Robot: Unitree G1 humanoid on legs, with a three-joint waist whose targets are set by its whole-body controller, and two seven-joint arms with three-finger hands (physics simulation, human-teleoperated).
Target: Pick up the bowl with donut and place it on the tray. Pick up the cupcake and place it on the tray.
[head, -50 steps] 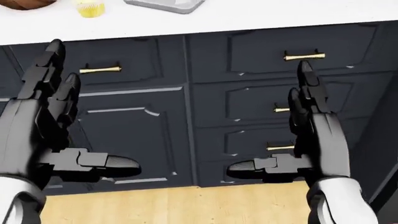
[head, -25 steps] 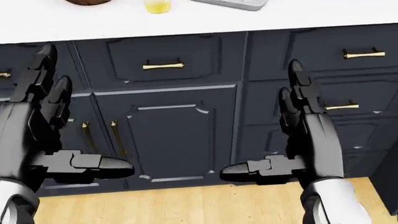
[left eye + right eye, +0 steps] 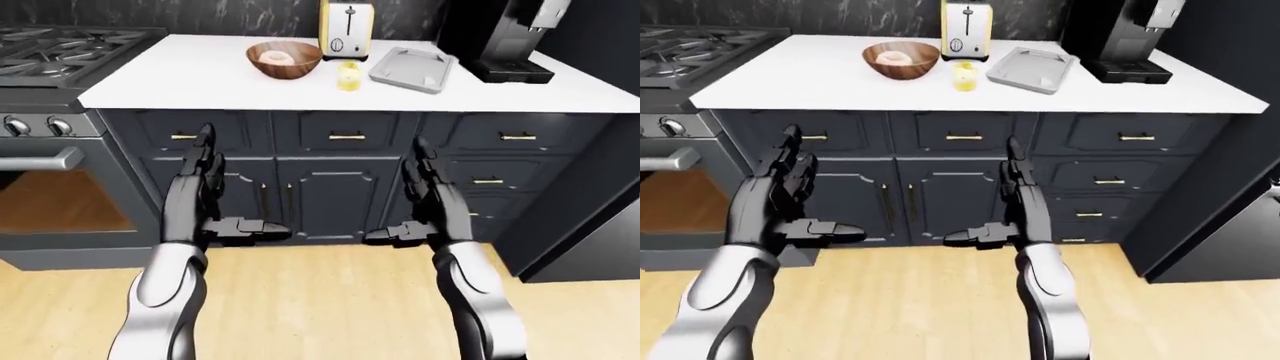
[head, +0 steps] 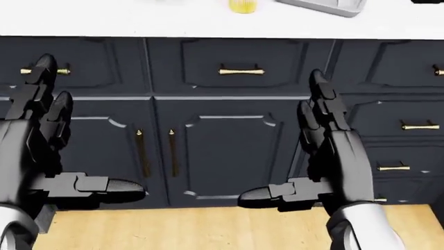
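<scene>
A wooden bowl point(image 3: 284, 59) holding a pale donut point(image 3: 272, 55) sits on the white counter point(image 3: 200, 79). A yellow cupcake point(image 3: 348, 76) stands to its right, and a grey tray point(image 3: 411, 69) lies right of the cupcake. In the head view only the cupcake's base point(image 4: 243, 5) and the tray's edge point(image 4: 326, 7) show at the top. My left hand point(image 3: 208, 196) and right hand point(image 3: 428, 202) are open and empty, held below the counter in front of the dark cabinets, apart from all the objects.
A yellow toaster point(image 3: 346, 29) stands behind the cupcake. A black coffee machine point(image 3: 500, 37) is at the counter's right. A stove point(image 3: 50, 67) with an oven adjoins the counter's left. Dark cabinets with brass handles point(image 4: 241, 71) face me. A wooden floor point(image 3: 320, 300) lies below.
The whole picture has shifted: the cabinets, cupcake and tray have slid to the right in the head view as the camera moved. Both hands stay open in the same pose.
</scene>
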